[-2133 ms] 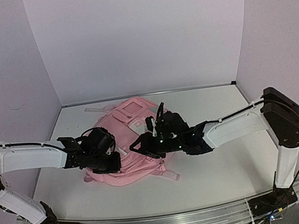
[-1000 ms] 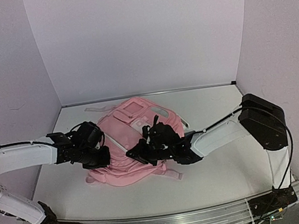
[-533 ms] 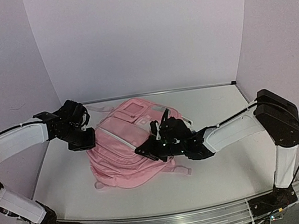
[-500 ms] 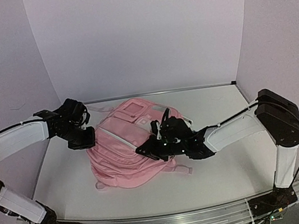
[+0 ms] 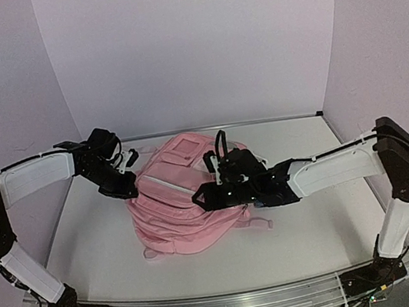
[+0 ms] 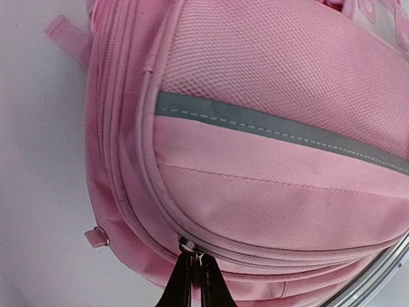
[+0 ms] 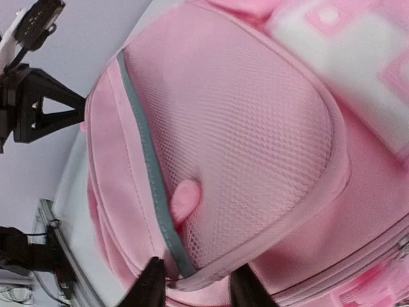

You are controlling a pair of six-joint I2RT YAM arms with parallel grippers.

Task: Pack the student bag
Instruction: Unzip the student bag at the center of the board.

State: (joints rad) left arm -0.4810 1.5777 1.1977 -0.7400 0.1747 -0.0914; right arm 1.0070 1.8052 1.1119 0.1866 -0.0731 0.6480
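Left gripper (image 6: pixel 193 283): fingers pressed together, pinching the zipper pull (image 6: pixel 188 245) on the student bag (image 5: pixel 186 211). The pull sits on the zip track that curves round the bag's front pocket, at the bag's left-rear edge as the top view shows it.

Right gripper (image 7: pixel 198 291): 2 fingers part-way apart (a moderate gap, not wide), straddling the rim of the bag's mesh pocket (image 7: pixel 243 141). Fabric fills the gap; can't tell if either pad touches it.

Outward from the left tool:
- The grey-green stripe (image 6: pixel 275 131) crosses the pocket above the pull, with mesh on its far side and plain pink weave on the near side.
- A small strap end (image 6: pixel 96 237) pokes out of the bag's side seam, just beside the pull.

Outward from the right tool:
- A pink tab (image 7: pixel 184 199) lies on the mesh, touching the stripe.
- The left gripper's black body shows past the bag's edge.

Bag: lying front-up on the white table (image 5: pixel 316 221), between the 2 arms. The left arm meets it from the left-rear side. The right arm's wrist is over its right half. A loose strap (image 5: pixel 259 225) trails off its near-right corner.
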